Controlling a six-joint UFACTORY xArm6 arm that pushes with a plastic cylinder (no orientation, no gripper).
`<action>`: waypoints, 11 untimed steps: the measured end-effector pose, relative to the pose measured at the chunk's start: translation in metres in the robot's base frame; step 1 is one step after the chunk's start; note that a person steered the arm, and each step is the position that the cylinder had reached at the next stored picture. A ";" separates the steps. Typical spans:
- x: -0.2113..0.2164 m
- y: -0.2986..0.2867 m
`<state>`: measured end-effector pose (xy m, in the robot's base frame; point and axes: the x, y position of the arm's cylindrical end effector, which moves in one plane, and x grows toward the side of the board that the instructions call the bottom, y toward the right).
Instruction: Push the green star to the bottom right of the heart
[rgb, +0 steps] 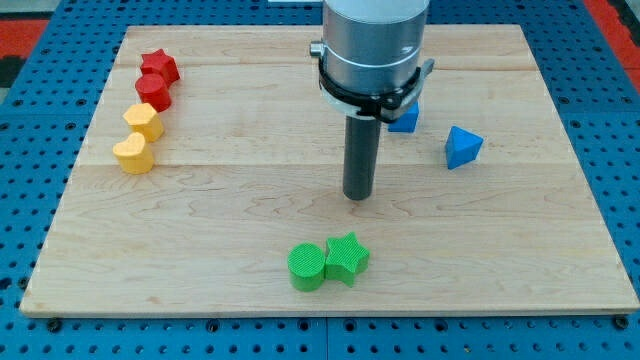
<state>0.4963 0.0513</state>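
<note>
The green star (347, 257) lies near the view's bottom centre of the wooden board (250, 200), touching a green cylinder (307, 266) on its left. The yellow heart (133, 155) sits at the view's left, below a yellow hexagon-like block (144, 121). My tip (358, 195) rests on the board above the green star, a short gap apart from it, far to the right of the heart.
A red star (159, 67) and a red cylinder (153, 92) sit at the view's upper left above the yellow blocks. A blue block (404, 118) is partly hidden behind the rod, and a blue triangular block (462, 147) lies to its right.
</note>
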 end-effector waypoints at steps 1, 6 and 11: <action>0.060 0.103; 0.025 -0.117; -0.045 -0.185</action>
